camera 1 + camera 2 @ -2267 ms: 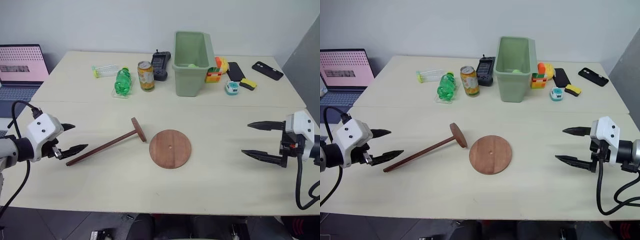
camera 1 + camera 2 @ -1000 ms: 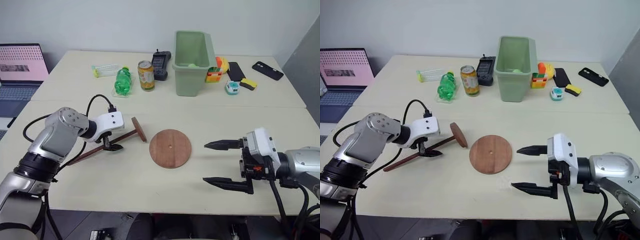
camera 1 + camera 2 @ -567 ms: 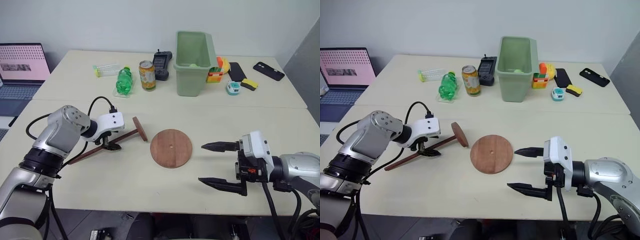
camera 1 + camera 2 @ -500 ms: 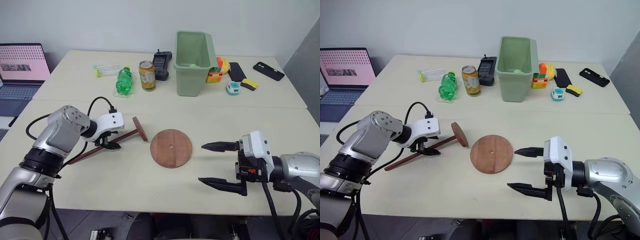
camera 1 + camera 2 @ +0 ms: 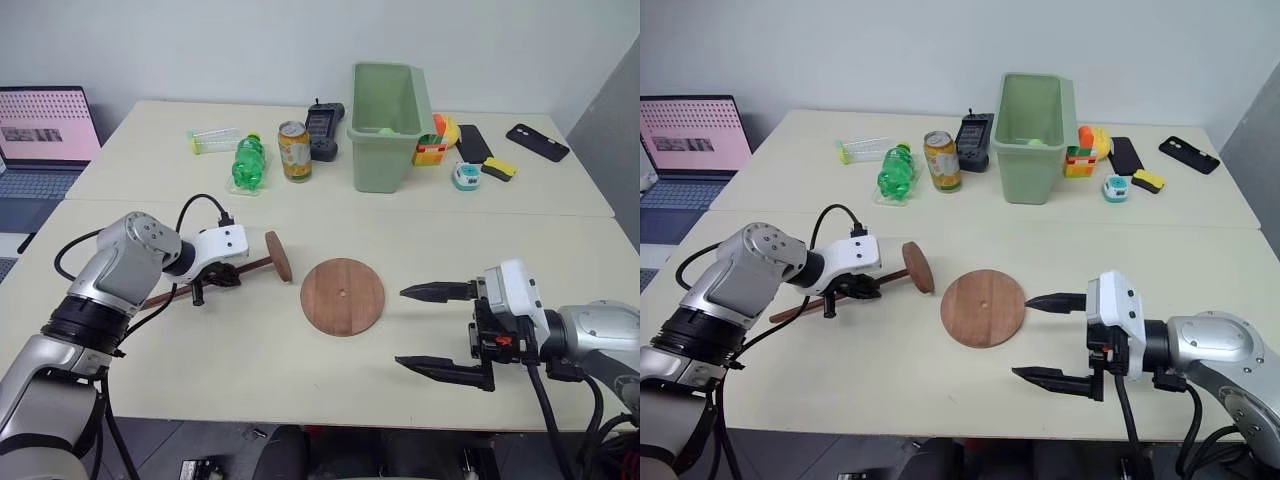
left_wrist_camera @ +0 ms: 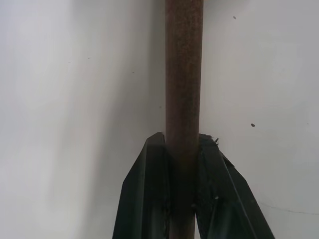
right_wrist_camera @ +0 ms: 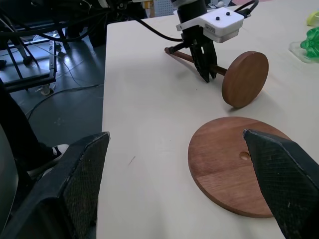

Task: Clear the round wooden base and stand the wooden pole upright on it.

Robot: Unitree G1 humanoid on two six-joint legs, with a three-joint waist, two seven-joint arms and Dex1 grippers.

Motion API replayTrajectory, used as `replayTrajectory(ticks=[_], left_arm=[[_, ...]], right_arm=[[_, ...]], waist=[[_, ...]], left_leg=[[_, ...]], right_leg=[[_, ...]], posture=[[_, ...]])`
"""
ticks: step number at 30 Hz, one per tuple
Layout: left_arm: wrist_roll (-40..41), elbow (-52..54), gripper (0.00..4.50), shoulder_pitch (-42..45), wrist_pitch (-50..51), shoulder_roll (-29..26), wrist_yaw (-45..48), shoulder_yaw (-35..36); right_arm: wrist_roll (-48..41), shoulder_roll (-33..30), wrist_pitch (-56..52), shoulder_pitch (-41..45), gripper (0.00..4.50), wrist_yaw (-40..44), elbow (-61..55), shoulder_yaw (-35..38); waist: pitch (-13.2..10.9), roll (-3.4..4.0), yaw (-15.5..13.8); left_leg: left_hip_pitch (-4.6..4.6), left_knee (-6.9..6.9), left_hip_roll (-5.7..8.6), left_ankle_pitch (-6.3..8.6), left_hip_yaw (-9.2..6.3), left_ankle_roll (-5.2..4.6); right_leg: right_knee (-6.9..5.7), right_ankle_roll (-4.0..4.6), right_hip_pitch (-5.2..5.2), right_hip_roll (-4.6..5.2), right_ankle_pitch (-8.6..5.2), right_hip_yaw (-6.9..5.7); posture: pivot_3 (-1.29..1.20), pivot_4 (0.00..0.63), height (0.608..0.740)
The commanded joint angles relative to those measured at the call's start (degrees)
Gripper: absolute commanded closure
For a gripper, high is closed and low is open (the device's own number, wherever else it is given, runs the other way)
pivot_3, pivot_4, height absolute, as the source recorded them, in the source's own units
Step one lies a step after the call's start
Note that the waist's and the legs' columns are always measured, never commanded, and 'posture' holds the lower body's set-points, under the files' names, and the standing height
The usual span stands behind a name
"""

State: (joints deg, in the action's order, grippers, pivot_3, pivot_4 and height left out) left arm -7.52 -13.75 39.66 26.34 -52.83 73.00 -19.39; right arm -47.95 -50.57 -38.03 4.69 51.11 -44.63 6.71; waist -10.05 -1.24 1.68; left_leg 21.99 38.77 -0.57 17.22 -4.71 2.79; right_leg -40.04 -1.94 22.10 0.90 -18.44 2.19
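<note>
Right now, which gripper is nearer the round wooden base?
Right. The right gripper hangs open just beside the round wooden base; the left gripper, shut on the wooden pole, is farther off.

Pale beige tabletop carries clutter along far side. Clear plastic tube with yellow-green cap lying flat. Green plastic bottle on its side beside upright yellow drink can. Black handheld device. Tall pale green plastic bin. Black phone far right. Open laptop with pink screen off left edge.
</note>
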Motion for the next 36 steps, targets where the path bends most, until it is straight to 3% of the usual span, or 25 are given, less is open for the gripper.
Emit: replayTrajectory(ticks=[1,6,8,12,24,36], left_arm=[[2.43,1.68,4.23,0.98,0.96,-1.51,-1.20,5.65],[17.37,6.14,4.23,4.39,6.71,5.76,-3.19,19.06],[27.22,12.28,4.23,4.74,13.58,11.77,-5.78,25.54],[34.14,20.41,4.23,2.28,15.60,19.96,-12.03,29.40],[33.09,25.00,4.23,-2.47,-0.75,36.76,-26.47,24.25],[34.33,27.27,4.23,-8.38,-5.83,38.35,-26.16,19.17]], right_arm=[[-0.64,-0.63,0.74,0.47,0.00,0.59,-0.52,1.10],[-0.73,-1.52,0.63,-0.43,0.00,0.55,-0.55,2.58],[0.49,-1.35,1.13,-1.06,0.00,-0.61,-0.74,3.30],[4.57,-0.35,2.75,-2.14,0.00,-3.74,-1.65,3.32],[9.56,3.90,3.83,-5.06,0.00,-9.58,-4.65,-0.90],[11.40,6.35,3.80,-1.92,0.00,-10.12,-1.28,-5.78]], waist=[[0.00,0.00,0.00],[-0.02,-0.07,-0.28],[-0.01,-0.08,-0.50],[0.00,-0.10,-0.18],[0.03,-0.10,-0.20],[0.03,-0.11,-0.18]], left_leg=[[0.00,0.00,0.00,0.00,0.00,0.00],[0.12,0.10,0.01,0.00,-0.11,0.00],[0.17,0.14,0.07,0.00,-0.16,0.00],[0.22,0.19,0.11,-0.01,-0.13,0.03],[0.06,0.16,0.07,-0.02,-0.06,0.04],[0.01,0.14,0.09,-0.04,-0.06,0.06]], right_leg=[[0.00,0.00,0.00,0.00,0.00,0.00],[0.01,0.00,0.01,0.07,0.00,-0.03],[0.05,-0.01,-0.01,0.12,0.00,-0.04],[0.06,-0.05,-0.02,0.22,0.00,0.00],[-0.02,-0.03,-0.05,0.20,0.01,0.09],[0.01,-0.04,-0.09,0.16,0.01,0.12]], posture=[[0.00,0.150,0.740],[0.00,0.150,0.740],[0.00,0.150,0.740],[0.00,0.150,0.740],[0.00,0.150,0.740],[0.00,0.150,0.740]])
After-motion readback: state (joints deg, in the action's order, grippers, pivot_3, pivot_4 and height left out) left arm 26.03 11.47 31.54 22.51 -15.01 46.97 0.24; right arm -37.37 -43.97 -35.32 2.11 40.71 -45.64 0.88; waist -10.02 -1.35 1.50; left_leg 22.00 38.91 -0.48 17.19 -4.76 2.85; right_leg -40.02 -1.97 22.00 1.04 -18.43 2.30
